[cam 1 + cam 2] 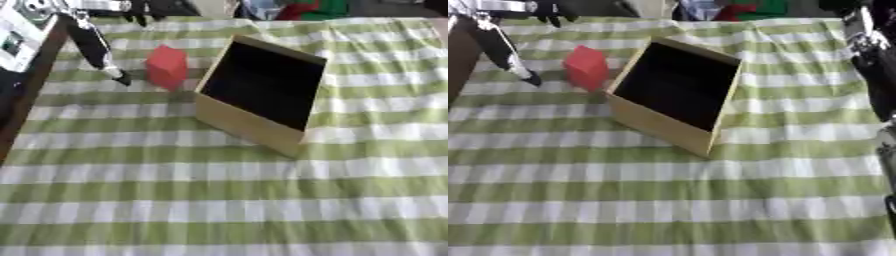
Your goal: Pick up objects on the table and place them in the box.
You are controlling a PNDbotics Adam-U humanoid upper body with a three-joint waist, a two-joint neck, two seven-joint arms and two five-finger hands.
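Green-and-white checked cloth (pixel 219 200) lay nearest us. Beyond it our box (pixel 258 95) stood open, dark inside, the red block (pixel 166 66) just beside its left wall. Our left hand (pixel 92 42) reached toward the block, fingers straight. Our right arm showed, its hand partly seen.

Wooden box (pixel 254 107) sits on the table (pixel 219 200), which is covered in a green-and-white checked cloth. Box is open at the top, its inside dark, its light wood front wall facing the camera. Red block (pixel 166 66) stands just left of the box, near its far left corner. Left hand (pixel 98 47) further left of the box, beyond the block, straight dark fingers pointing down toward the cloth, apart from the block.
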